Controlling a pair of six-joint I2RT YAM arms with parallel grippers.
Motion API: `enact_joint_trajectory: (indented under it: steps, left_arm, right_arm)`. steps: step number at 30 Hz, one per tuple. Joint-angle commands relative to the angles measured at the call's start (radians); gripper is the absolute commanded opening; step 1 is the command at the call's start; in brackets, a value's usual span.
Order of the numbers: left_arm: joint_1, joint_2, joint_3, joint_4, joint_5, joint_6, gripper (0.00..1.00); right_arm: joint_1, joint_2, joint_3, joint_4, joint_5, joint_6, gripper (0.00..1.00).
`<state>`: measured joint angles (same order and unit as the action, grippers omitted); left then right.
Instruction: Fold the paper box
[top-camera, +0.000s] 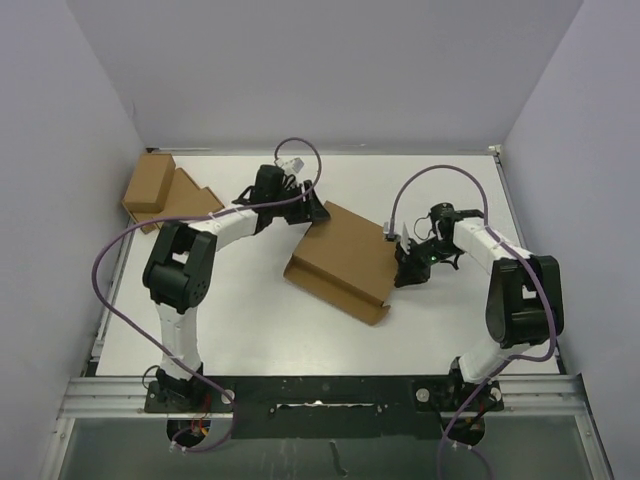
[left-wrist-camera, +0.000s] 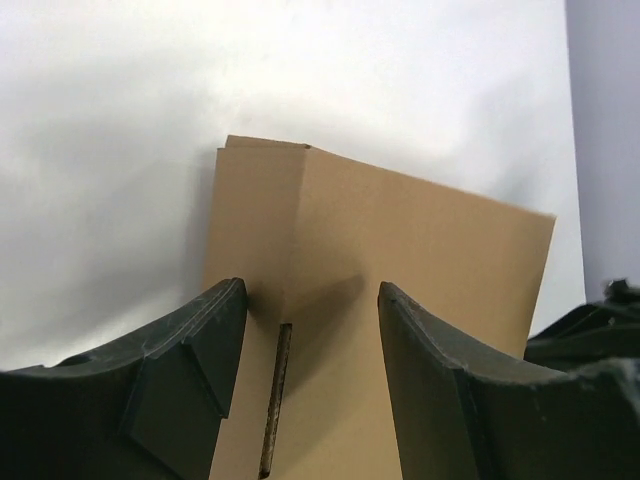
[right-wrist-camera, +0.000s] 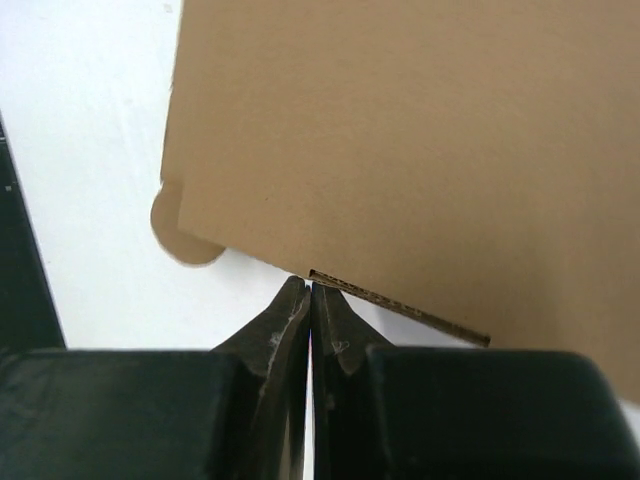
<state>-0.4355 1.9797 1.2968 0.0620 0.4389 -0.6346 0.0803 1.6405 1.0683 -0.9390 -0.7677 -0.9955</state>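
Note:
The paper box (top-camera: 345, 258) is a brown cardboard piece lying partly folded mid-table, with a raised lip along its near side. My left gripper (top-camera: 312, 210) stands open at its far left corner. In the left wrist view its fingers (left-wrist-camera: 225, 330) straddle the cardboard (left-wrist-camera: 420, 260), with a narrow slit (left-wrist-camera: 275, 395) between them and nothing clamped. My right gripper (top-camera: 402, 268) is shut at the box's right edge. Seen from the right wrist, the closed tips (right-wrist-camera: 311, 285) touch the cut edge of the panel (right-wrist-camera: 400, 130), beside a rounded tab (right-wrist-camera: 178, 245).
Two smaller brown cardboard boxes (top-camera: 150, 182) (top-camera: 190, 202) lie at the far left by the wall. Walls enclose the table on the left, back and right. A metal rail (top-camera: 320, 392) with both arm bases runs along the near edge.

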Motion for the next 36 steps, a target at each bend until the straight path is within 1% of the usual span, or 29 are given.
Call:
enact_joint_trajectory:
  steps: [1,3,5,9,13,16,20,23,25,27,29,30,32,35,36]
  left_arm:
    - [-0.026,0.092,0.168,-0.049,0.200,0.068,0.53]
    - [-0.029,0.121,0.212,-0.061,0.234,0.084,0.53]
    - [-0.031,0.140,0.250,-0.069,0.249,0.099,0.53]
    - [-0.029,0.155,0.321,-0.095,0.259,0.162,0.55]
    - [-0.023,0.181,0.428,-0.181,0.260,0.222,0.57]
    - [-0.016,0.206,0.515,-0.251,0.253,0.256,0.57]
    - [-0.003,0.225,0.586,-0.333,0.242,0.298,0.59]
    - [0.006,0.207,0.588,-0.352,0.238,0.318,0.59]
    - [0.007,0.153,0.529,-0.316,0.229,0.333,0.59]
    - [0.004,0.062,0.412,-0.222,0.216,0.347,0.59]
    - [-0.009,-0.063,0.240,-0.065,0.209,0.365,0.59]
    - [-0.027,-0.128,0.137,0.039,0.181,0.380,0.59]
    - [-0.067,-0.260,-0.070,0.247,0.148,0.429,0.58]
    - [-0.151,-0.424,-0.347,0.532,0.101,0.532,0.58]
    - [-0.179,-0.467,-0.417,0.619,0.097,0.561,0.58]
  right_arm:
    - [0.096,-0.048,-0.001,0.043,-0.100,-0.030,0.00]
    - [0.157,-0.051,-0.005,0.065,-0.065,-0.017,0.00]
    - [0.191,-0.050,0.003,0.075,-0.057,-0.001,0.00]
    - [0.203,-0.058,0.024,0.053,-0.083,0.005,0.03]
    - [0.185,-0.090,0.021,0.040,-0.108,-0.006,0.07]
    - [0.155,-0.103,0.026,0.013,-0.146,-0.029,0.08]
    - [0.121,-0.110,0.030,-0.012,-0.184,-0.053,0.10]
    - [0.096,-0.122,0.036,-0.030,-0.218,-0.065,0.10]
    - [0.064,-0.136,0.045,-0.043,-0.254,-0.068,0.11]
    - [0.035,-0.159,0.048,-0.042,-0.293,-0.054,0.14]
    - [0.011,-0.193,0.045,-0.013,-0.324,-0.007,0.18]
    - [0.002,-0.206,0.044,0.008,-0.331,0.026,0.20]
    - [-0.003,-0.237,0.042,0.064,-0.333,0.132,0.24]
    - [-0.006,-0.267,0.034,0.178,-0.332,0.320,0.35]
    - [-0.007,-0.275,0.030,0.222,-0.332,0.385,0.46]
